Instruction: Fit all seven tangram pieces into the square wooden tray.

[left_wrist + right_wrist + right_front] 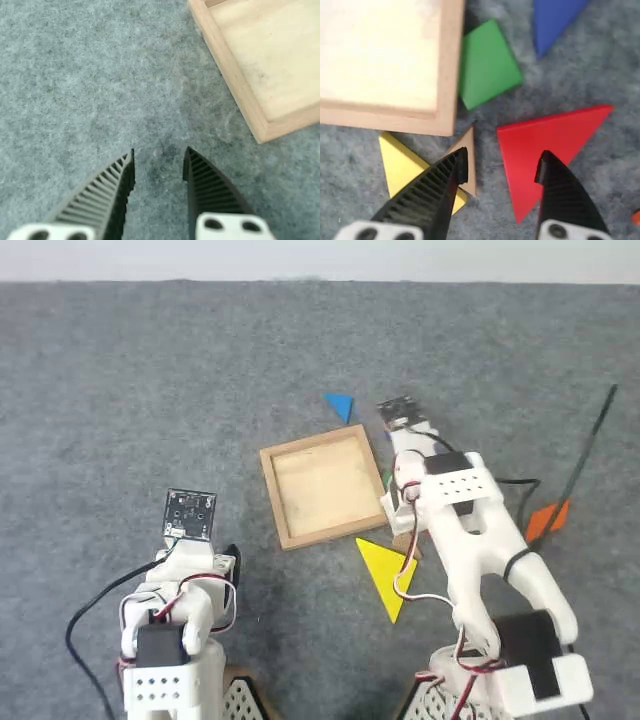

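Partly hidden in the high view: green piece (pixel 387 480), just a sliver beside the square wooden tray (pixel 274 498), the rest under the right arm (pixel 470 540); likewise a tan triangle (pixel 408 546), barely peeking out beside that arm. Cut off at the frame edge in the right wrist view: blue triangle (pixel 552 20), well ahead of the right gripper (pixel 503 152); tray rim (pixel 449 65), one corner only, ahead of the tips and off to one side; orange piece (pixel 636 217), a mere speck back beside one finger. Yellow triangle (pixel 402 167) half covered by the other finger. Right gripper spread wide, clasping nothing, above the red triangle (pixel 552 145), one fingertip (pixel 546 162) over the red face, the other over the tan triangle (pixel 467 160) beside it; contact with either impossible to judge. Green piece (pixel 487 65) just ahead of the gap, touching or nearly touching the tray's outer wall. Left gripper (pixel 159 150) moderately parted, clasping nothing, above bare grey mat (pixel 75 75); tray corner (pixel 235 85) ahead and off to one side, apart from the tips, cut off by the frame. From above: tray floor bare wood; blue triangle (pixel 340 406) just left of the right arm's tip; yellow triangle (pixel 388 568) back behind that gripper, beside the arm; orange piece (pixel 547 520) behind too, on the arm's outer side.
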